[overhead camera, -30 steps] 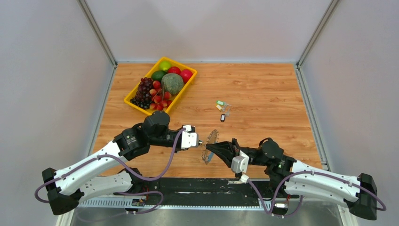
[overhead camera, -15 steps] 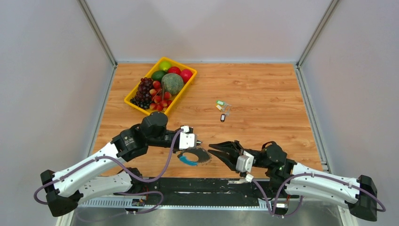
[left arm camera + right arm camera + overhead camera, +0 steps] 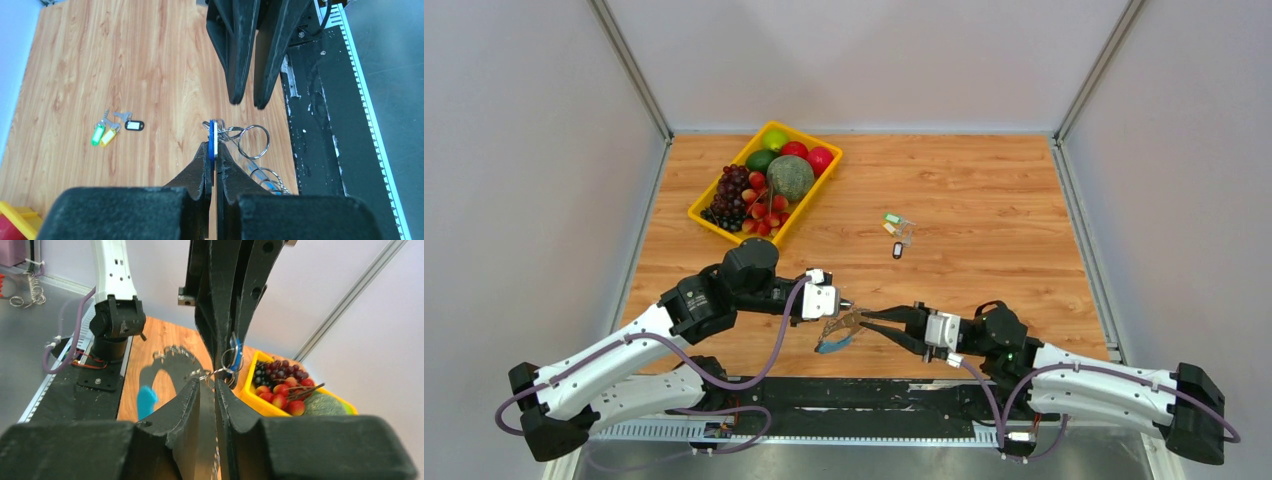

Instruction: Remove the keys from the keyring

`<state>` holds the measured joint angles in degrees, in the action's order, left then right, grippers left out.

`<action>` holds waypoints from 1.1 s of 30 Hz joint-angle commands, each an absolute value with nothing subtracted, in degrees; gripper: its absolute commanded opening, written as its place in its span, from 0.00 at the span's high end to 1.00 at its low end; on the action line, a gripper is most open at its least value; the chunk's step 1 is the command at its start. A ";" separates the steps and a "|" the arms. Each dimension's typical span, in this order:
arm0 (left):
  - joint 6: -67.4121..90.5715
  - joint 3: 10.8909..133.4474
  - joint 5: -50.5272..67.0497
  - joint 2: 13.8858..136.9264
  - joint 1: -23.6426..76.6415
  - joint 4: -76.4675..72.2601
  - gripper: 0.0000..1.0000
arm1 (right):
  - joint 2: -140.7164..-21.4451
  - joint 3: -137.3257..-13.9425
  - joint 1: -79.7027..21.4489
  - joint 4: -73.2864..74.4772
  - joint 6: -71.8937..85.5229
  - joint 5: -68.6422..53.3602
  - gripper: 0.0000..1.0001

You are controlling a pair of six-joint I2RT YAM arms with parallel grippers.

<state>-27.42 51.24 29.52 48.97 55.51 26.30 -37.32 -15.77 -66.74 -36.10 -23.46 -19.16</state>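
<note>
Your left gripper (image 3: 213, 150) is clamped on the keyring (image 3: 829, 348) by its blue tag (image 3: 212, 134), low centre of the top view. Your right gripper (image 3: 247, 104) hovers just short of the rings, fingers narrowly parted. Three keys (image 3: 112, 131) lie loose mid-table. Half a second ago the right gripper stood further back.

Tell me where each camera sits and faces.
Top external: overhead behind the bases, looking down on the table; both arms show.
Left wrist: on the left arm, looking along its own jaws, shut on a blue tag, toward the right gripper.
Right wrist: on the right arm, facing the opposite way, past its own jaws to the left gripper and yellow tray.
Both wrist views share the keyring.
</note>
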 commanded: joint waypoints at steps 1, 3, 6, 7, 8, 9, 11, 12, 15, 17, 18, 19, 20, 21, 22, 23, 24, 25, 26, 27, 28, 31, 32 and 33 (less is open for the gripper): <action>-28.59 51.42 31.32 47.86 55.37 23.03 1.00 | -40.09 -16.68 -67.25 -40.73 -18.40 -19.61 0.77; -28.57 51.37 31.35 47.74 55.38 23.03 1.00 | -41.01 -16.75 -67.24 -41.43 -18.21 -19.35 0.77; -28.56 51.33 31.71 47.59 55.37 22.94 1.00 | -41.65 -16.91 -67.24 -41.66 -18.90 -18.81 0.76; -28.56 51.33 31.77 47.57 55.37 22.90 1.00 | -41.77 -17.01 -67.28 -41.66 -19.12 -18.61 0.76; -28.56 51.26 32.02 47.55 55.37 22.86 1.00 | -41.88 -17.05 -67.26 -41.66 -19.39 -18.49 0.76; -28.56 51.25 32.14 47.55 55.37 22.86 1.00 | -41.97 -17.24 -67.25 -41.66 -19.63 -18.50 0.75; -28.56 51.24 32.51 47.57 55.37 22.85 1.00 | -42.38 -17.67 -67.24 -41.58 -20.22 -18.38 0.75; -28.56 51.24 32.63 47.62 55.37 22.81 1.00 | -42.79 -17.85 -67.25 -41.50 -20.53 -18.37 0.75; -28.45 51.24 32.89 47.66 55.39 22.77 1.00 | -44.32 -18.63 -67.24 -41.55 -21.13 -18.69 0.76; -28.37 51.24 32.97 47.67 55.44 22.69 1.00 | -45.31 -18.95 -67.25 -42.00 -21.19 -18.96 0.76; -28.38 51.20 32.97 47.71 55.39 22.66 1.00 | -45.80 -18.98 -67.25 -42.56 -21.25 -19.02 0.76; -28.39 51.17 33.07 47.72 55.42 22.67 1.00 | -46.21 -19.06 -67.24 -42.99 -21.27 -19.13 0.76; -28.34 51.16 33.06 47.72 55.38 22.63 1.00 | -46.68 -19.15 -67.24 -43.46 -21.32 -19.23 0.77; -28.38 51.16 33.12 47.72 55.38 22.58 1.00 | -46.97 -19.22 -67.25 -43.89 -21.31 -19.25 0.77; -28.38 51.15 33.17 47.72 55.37 22.54 1.00 | -47.36 -19.31 -67.26 -44.25 -21.29 -19.25 0.77; -28.41 51.15 33.32 47.79 55.37 22.55 1.00 | -47.71 -19.38 -67.24 -44.55 -21.39 -19.20 0.77; -28.36 51.11 33.31 47.80 55.37 22.57 1.00 | -47.90 -19.53 -67.26 -44.76 -21.36 -19.20 0.77; -28.38 51.09 33.38 47.88 55.37 22.58 1.00 | -48.04 -19.58 -67.26 -44.96 -21.39 -19.16 0.78; -28.38 51.09 33.43 47.89 55.37 22.59 1.00 | -48.06 -19.62 -67.26 -45.06 -21.49 -19.23 0.78; -28.39 51.07 33.52 47.90 55.42 22.54 1.00 | -48.02 -19.61 -67.25 -45.02 -21.51 -19.25 0.77; -28.43 51.07 33.50 47.90 55.43 22.57 1.00 | -47.86 -19.63 -67.28 -44.88 -21.47 -19.27 0.78; -28.55 51.00 33.55 47.85 55.42 22.67 1.00 | -46.86 -19.51 -67.25 -44.44 -21.30 -19.17 0.77; -28.56 50.99 33.61 47.87 55.38 22.67 1.00 | -46.53 -19.46 -67.26 -44.35 -21.35 -19.10 0.77; -28.56 50.98 33.65 47.89 55.38 22.63 1.00 | -46.14 -19.40 -67.28 -44.24 -21.36 -19.00 0.77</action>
